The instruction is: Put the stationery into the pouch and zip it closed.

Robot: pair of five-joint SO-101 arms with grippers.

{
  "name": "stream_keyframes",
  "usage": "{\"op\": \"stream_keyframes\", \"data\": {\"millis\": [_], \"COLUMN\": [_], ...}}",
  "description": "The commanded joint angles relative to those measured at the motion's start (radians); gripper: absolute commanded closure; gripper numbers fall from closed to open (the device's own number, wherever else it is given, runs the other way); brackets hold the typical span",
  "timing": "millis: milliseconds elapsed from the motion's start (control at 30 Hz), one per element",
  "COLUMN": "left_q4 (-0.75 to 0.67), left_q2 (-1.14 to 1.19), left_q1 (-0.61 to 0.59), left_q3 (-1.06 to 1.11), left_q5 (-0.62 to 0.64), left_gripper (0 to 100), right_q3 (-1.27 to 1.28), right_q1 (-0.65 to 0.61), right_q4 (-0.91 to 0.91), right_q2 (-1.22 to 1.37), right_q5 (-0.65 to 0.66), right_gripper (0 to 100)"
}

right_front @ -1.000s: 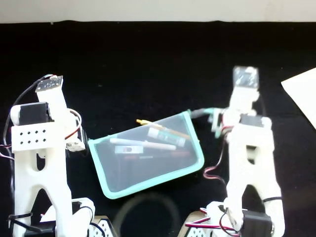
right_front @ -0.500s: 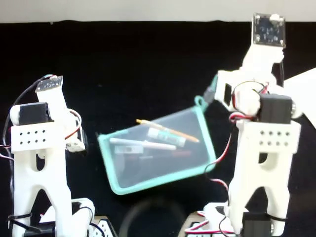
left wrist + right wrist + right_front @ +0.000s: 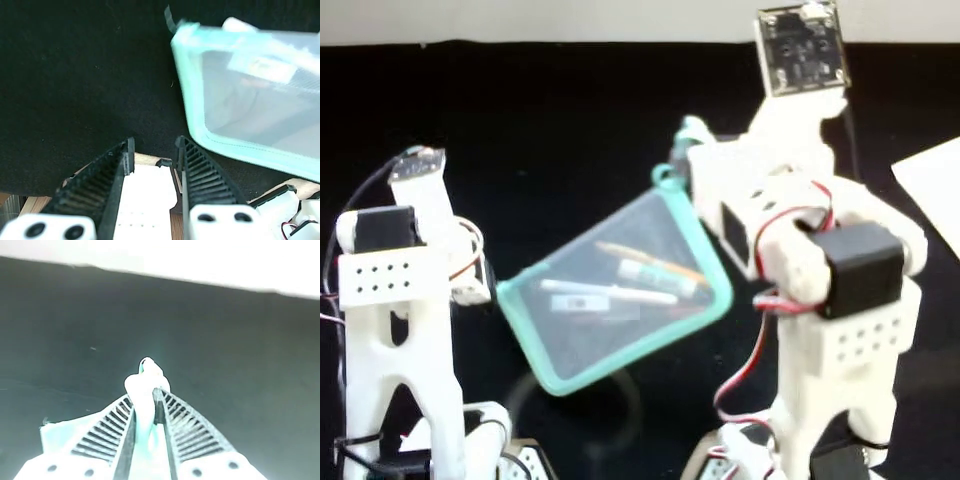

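Pouch (image 3: 582,345) lies askew on the bench (image 3: 550,120), pens (image 3: 610,295) inside; it looks soft, light and floppy. Right fingers (image 3: 175,425) pinch its tab (image 3: 145,390). Left fingers (image 3: 200,170) stand open by the far corner, probably the best hold.

**What we cannot make out**

We cannot tell whether the pouch (image 3: 590,340) is zipped; the right arm (image 3: 770,190) covers part of its rim. The stationery (image 3: 655,275) inside blurs (pale sticks, no more). The left wrist view crops the pouch.
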Motion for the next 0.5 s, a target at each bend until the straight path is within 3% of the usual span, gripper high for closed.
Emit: {"op": "stream_keyframes", "data": {"millis": [0, 267, 467], "left_q4": [0.003, 0.008, 0.107], "left_q2": [-0.001, -0.001, -0.022], "left_q1": [0.010, 0.010, 0.015], "left_q3": [-0.114, -0.321, -0.535], "left_q5": [-0.005, -0.003, -0.002], "left_gripper": [85, 85, 85], "right_q3": [-0.104, -0.252, -0.283], "right_q1": [-0.074, -0.223, -0.338], "right_q4": [0.002, 0.002, -0.004], "right_q2": [-0.010, -0.010, -0.001], "right_q5": [-0.002, -0.002, -0.002], "right_gripper": [99.2, 99.2, 99.2]}}
